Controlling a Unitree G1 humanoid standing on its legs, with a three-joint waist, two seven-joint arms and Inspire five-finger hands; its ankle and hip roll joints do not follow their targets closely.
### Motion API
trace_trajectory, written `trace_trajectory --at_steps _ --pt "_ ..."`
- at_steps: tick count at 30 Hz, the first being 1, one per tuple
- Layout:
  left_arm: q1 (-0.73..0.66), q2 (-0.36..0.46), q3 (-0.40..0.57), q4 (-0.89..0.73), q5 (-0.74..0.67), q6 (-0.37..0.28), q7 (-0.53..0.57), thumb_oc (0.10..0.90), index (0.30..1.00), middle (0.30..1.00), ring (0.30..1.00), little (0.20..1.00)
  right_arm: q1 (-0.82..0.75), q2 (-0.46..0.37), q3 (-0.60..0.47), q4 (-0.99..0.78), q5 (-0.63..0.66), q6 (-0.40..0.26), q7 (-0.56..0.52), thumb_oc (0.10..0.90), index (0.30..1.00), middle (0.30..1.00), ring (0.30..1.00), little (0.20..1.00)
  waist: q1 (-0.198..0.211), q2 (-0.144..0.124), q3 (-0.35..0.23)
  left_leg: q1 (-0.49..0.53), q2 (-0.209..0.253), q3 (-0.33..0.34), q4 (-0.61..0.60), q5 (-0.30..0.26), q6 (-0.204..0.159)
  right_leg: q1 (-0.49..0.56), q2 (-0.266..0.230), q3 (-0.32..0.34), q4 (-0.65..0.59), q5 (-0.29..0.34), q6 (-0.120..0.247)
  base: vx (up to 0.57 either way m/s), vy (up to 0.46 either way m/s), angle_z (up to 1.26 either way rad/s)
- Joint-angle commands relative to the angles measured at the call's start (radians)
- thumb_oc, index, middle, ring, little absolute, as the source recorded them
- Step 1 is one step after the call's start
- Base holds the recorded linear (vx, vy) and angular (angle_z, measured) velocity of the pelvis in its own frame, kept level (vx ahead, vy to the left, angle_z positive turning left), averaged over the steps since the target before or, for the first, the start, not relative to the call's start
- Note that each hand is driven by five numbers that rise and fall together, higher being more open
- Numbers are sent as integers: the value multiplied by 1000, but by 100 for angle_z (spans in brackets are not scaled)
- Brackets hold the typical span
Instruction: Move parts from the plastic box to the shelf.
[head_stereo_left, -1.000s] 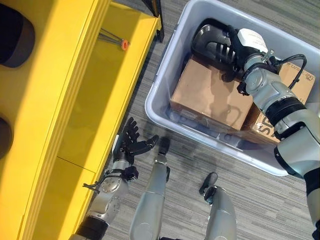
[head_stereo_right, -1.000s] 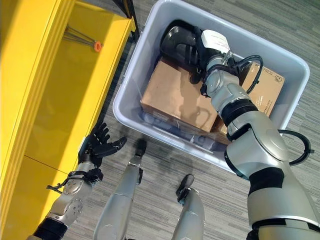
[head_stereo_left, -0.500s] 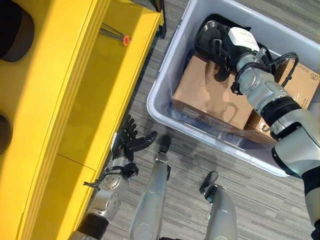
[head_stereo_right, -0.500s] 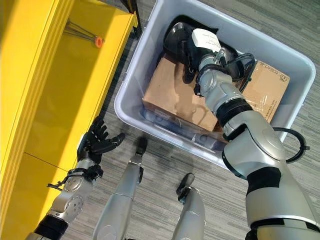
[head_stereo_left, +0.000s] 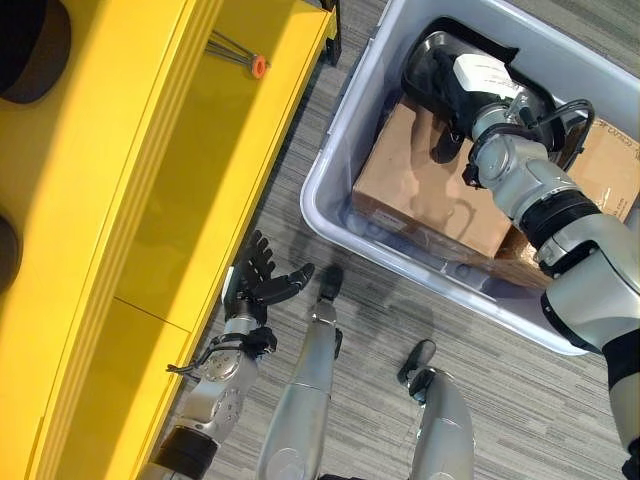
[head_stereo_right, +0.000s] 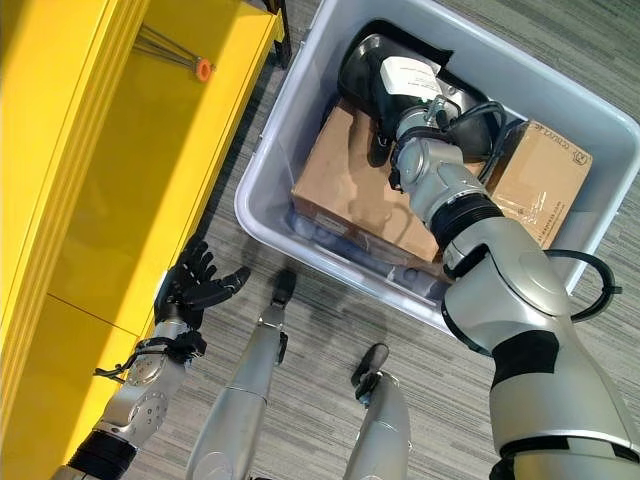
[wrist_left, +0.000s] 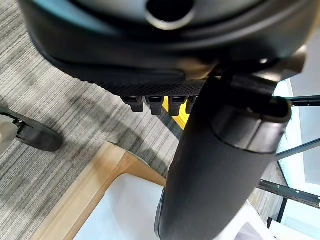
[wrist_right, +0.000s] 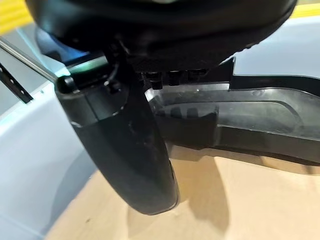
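A grey plastic box (head_stereo_left: 345, 125) stands on the floor and holds a black moulded part (head_stereo_left: 428, 62) at its far end. In front of the part lies a large cardboard box (head_stereo_left: 420, 185), with a smaller cardboard box (head_stereo_right: 545, 180) beside it. My right hand (head_stereo_left: 470, 85) hovers just above the black part (wrist_right: 260, 120), fingers straight. Its thumb (wrist_right: 130, 150) hangs free above the large cardboard box. My left hand (head_stereo_left: 255, 290) is open with fingers spread, low by the front edge of the yellow shelf (head_stereo_left: 190, 180).
On the yellow shelf's lower board lie thin rods with an orange tip (head_stereo_left: 258, 67). Dark round items (head_stereo_left: 30, 40) sit on the upper level at the left. Grey carpet runs between the shelf and the plastic box.
The camera has shifted a little. My right hand has moved further over the black part, its thumb now over the large cardboard box. The left hand has barely moved.
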Motion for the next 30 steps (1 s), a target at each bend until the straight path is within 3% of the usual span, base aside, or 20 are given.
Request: trace_trajectory --at_steps 1,27,28,29,30 --pt "-38 33 48 -112 -3 -98 16 900 1000 1000 1000 1000 -233 -79 28 9 -37 -13 -57 900 1000 1000 1000 1000 21 -23 39 -35 4 8 220 -271 20 216 18 23 -180 93 1 0 0 0" --pt "-25 32 66 -133 -14 -122 32 900 1000 1000 1000 1000 -253 -123 61 72 -28 -9 -65 900 1000 1000 1000 1000 1 24 39 -224 -11 9 270 -253 7 -6 8 42 -46 26 -10 1 -1 1" --pt "-26 29 66 -134 -16 -124 32 900 1000 1000 1000 1000 -253 -120 62 73 -30 -8 -65 539 495 495 495 495 1 25 39 -225 -11 10 269 -253 7 -8 8 43 -45 24 -10 0 0 0" --pt "-27 28 66 -132 -14 -123 33 900 1000 1000 1000 1000 -245 -115 60 73 -31 -8 -64 400 300 300 300 300 0 25 39 -226 -10 9 270 -252 7 -13 6 41 -39 22 -10 0 0 0" --pt "-27 27 65 -128 -15 -122 32 900 1000 1000 1000 1000 -240 -114 56 76 -29 -9 -61 400 300 300 300 300 0 25 39 -229 -9 7 272 -252 7 -16 7 43 -37 19 -11 0 0 0"
